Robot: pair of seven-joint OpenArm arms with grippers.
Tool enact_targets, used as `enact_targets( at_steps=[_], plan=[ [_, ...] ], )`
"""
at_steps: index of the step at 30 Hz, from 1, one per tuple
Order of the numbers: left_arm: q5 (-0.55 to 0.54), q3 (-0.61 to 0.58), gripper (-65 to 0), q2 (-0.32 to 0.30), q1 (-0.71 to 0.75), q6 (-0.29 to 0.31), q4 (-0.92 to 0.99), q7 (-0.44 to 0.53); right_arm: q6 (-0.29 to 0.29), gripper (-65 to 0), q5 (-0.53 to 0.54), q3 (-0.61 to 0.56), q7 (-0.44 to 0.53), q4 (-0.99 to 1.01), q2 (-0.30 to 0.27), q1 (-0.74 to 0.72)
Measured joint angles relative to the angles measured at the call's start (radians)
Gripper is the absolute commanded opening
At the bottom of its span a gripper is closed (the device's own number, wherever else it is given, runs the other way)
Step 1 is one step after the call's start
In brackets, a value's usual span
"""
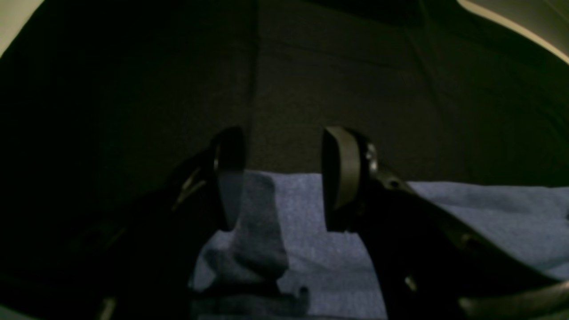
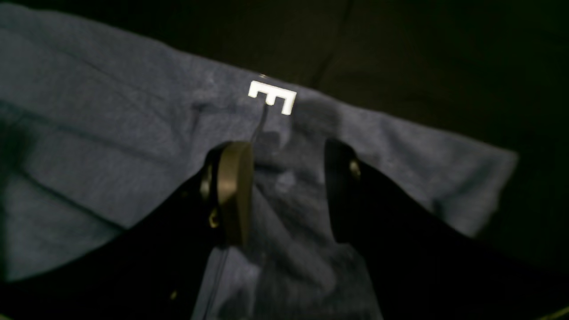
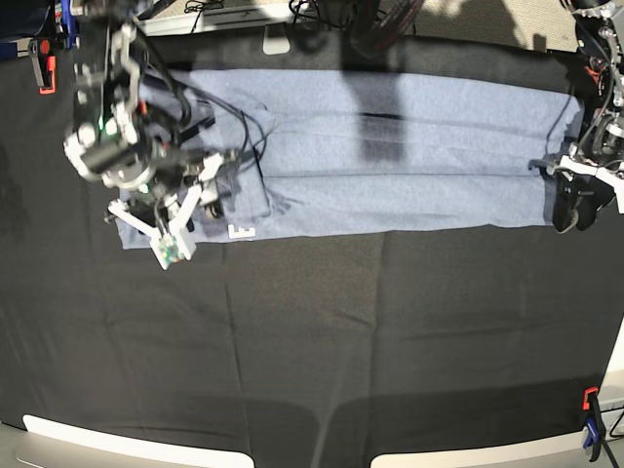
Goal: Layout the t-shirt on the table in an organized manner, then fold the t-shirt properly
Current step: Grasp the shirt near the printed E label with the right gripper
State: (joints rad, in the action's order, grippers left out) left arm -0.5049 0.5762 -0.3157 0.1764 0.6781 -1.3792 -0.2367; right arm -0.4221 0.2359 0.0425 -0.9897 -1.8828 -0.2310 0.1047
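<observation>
Blue-grey heathered cotton fills the upper part of the base view: one t-shirt (image 3: pixel 390 146), folded into a long band that runs from nine o'clock to three o'clock across the far half of the table (image 3: pixel 312 351). One white block letter (image 3: pixel 241 231) shows at the band's near edge, toward seven o'clock of the shirt. Black cloth covers the one table, with one orange clamp (image 3: pixel 44 63) at eleven o'clock and another orange-and-blue clamp (image 3: pixel 591 434) at five o'clock.

Two arms are in view. The right gripper (image 3: pixel 200 200) hangs over the shirt's sleeve end at nine o'clock, tilted down and toward the table's middle; in its wrist view the right gripper (image 2: pixel 286 191) has its jaws apart with bare shirt fabric between them and nothing clamped, and the white letter (image 2: pixel 272 96) lies just beyond the fingertips at twelve o'clock. The left gripper (image 3: pixel 575 205) stands at the shirt's other end at three o'clock, pointing down at the corner. Its wrist view shows the left gripper (image 1: pixel 282 178) with jaws wide apart, holding nothing, over the shirt's edge (image 1: pixel 489 213) where it meets black cloth.
</observation>
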Motion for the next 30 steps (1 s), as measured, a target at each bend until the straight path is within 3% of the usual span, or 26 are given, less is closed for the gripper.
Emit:
enact_targets(
  at_steps=[6, 14, 20, 25, 30],
  plan=[
    [0.0, 0.0, -38.8, 0.0, 0.0, 0.0, 0.0, 0.0, -0.001, -39.4, -0.01, 0.001, 0.003, 0.211, 0.043, -0.119],
    [0.0, 0.0, -38.8, 0.0, 0.0, 0.0, 0.0, 0.0, -0.084, -39.4, -0.003, 0.001, -0.038, 0.306, 0.129, -0.149],
    [0.0, 0.0, -38.8, 0.0, 0.0, 0.0, 0.0, 0.0, -0.143, -39.4, 0.19, 0.001, -0.157, 0.306, 0.182, -0.151],
    [0.0, 0.0, -38.8, 0.0, 0.0, 0.0, 0.0, 0.0, -0.169, -39.4, 0.228, -0.01, -0.155, 0.306, 0.225, -0.152],
    [0.0, 0.0, -38.8, 0.0, 0.0, 0.0, 0.0, 0.0, -0.218, -39.4, 0.34, -0.069, -0.156, 0.306, 0.234, -0.152]
  ],
)
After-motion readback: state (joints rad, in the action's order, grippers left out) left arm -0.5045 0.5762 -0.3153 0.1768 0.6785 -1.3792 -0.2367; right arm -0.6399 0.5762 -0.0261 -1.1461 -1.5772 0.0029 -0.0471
